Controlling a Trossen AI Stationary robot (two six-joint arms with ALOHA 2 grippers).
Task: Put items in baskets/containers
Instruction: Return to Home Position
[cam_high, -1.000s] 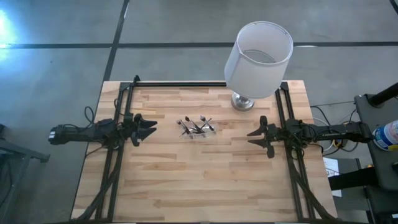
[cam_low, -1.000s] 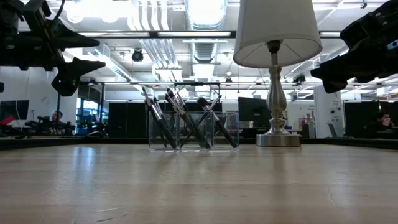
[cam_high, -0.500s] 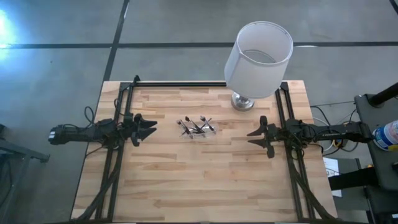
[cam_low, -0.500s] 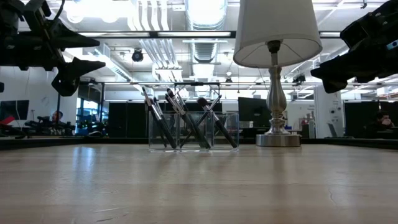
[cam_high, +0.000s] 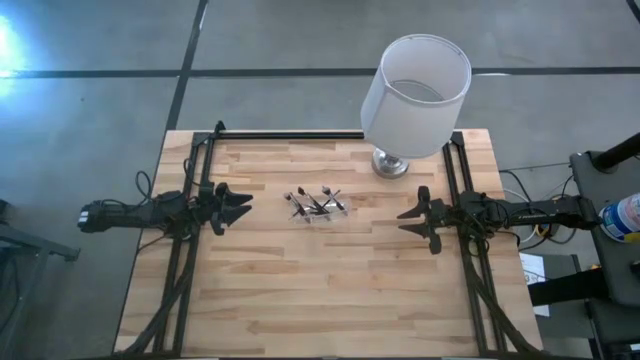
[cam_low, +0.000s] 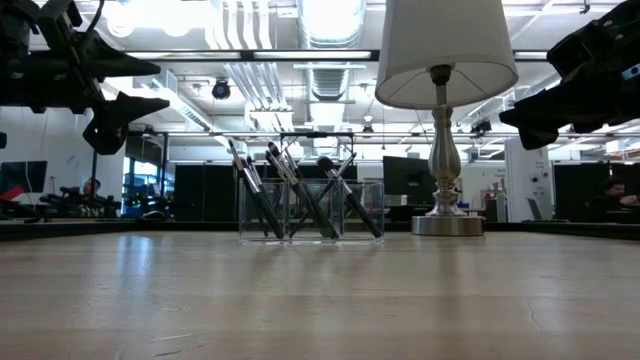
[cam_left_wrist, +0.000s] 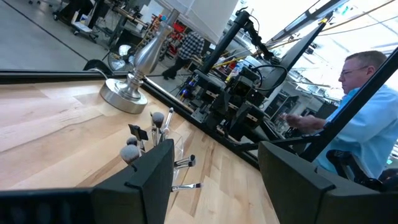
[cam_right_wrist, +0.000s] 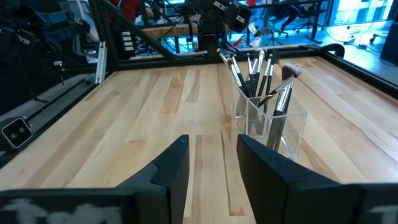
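Several thin brushes (cam_high: 316, 203), silvery shafts with dark ends, stand slanted in a small clear container (cam_low: 311, 212) at the table's middle, lower ends inside it, leaning on its walls; both also show in the right wrist view, brushes (cam_right_wrist: 252, 68) and container (cam_right_wrist: 272, 118). My left gripper (cam_high: 246, 208) hangs open above the table's left side, level, fingers toward the container, well short of it. My right gripper (cam_high: 404, 221) hangs open above the right side, facing the container, also apart from it. Nothing lies between either pair of fingers, as the left gripper (cam_left_wrist: 214, 177) and the right gripper (cam_right_wrist: 213, 158) show in their own wrist views.
A lamp with a white drum shade (cam_high: 415, 95) stands on its silver base (cam_high: 390, 163) at the far right of the table, behind the right gripper. Black frame rails (cam_high: 190, 250) run along both sides. A person in a blue shirt (cam_left_wrist: 364, 118) sits beyond the table.
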